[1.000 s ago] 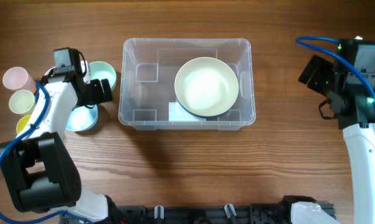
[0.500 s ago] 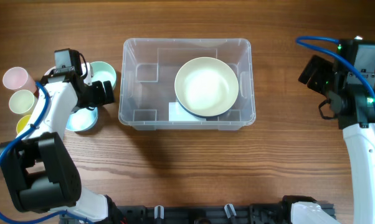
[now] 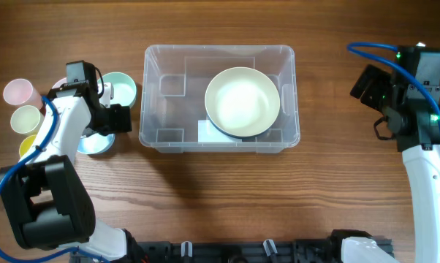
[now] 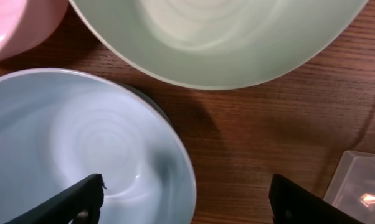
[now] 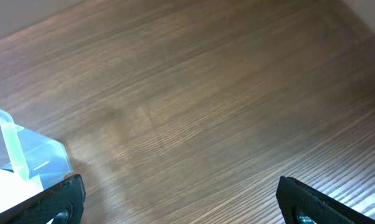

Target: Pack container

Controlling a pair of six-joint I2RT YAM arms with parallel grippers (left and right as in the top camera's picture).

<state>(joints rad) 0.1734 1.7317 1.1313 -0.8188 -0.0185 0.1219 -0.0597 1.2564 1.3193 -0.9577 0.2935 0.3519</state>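
Note:
The container (image 3: 144, 109), a large clear bin with a white label (image 3: 205, 132) on its base, stands mid-table and holds a cream bowl (image 3: 243, 102). To its left lie a mint green bowl (image 3: 123, 86) and a light blue bowl (image 3: 94, 143). My left gripper (image 3: 118, 118) is open over the blue bowl. In the left wrist view (image 4: 187, 202), one finger is inside the blue bowl (image 4: 69, 143) and the other is beyond its rim over the wood. My right gripper (image 3: 366, 84) is open and empty, right of the container, over bare wood (image 5: 181, 199).
Pink (image 3: 19, 91), green (image 3: 25, 117) and yellow (image 3: 26, 147) cups stand at the far left. The mint bowl (image 4: 225, 37) and a pink cup (image 4: 19, 25) show in the left wrist view. A container corner shows in the left wrist view (image 4: 362, 186) and the right wrist view (image 5: 19, 155).
My left gripper has moved toward the table's front, from beside the mint bowl to over the blue bowl's rim. The right arm has not moved.

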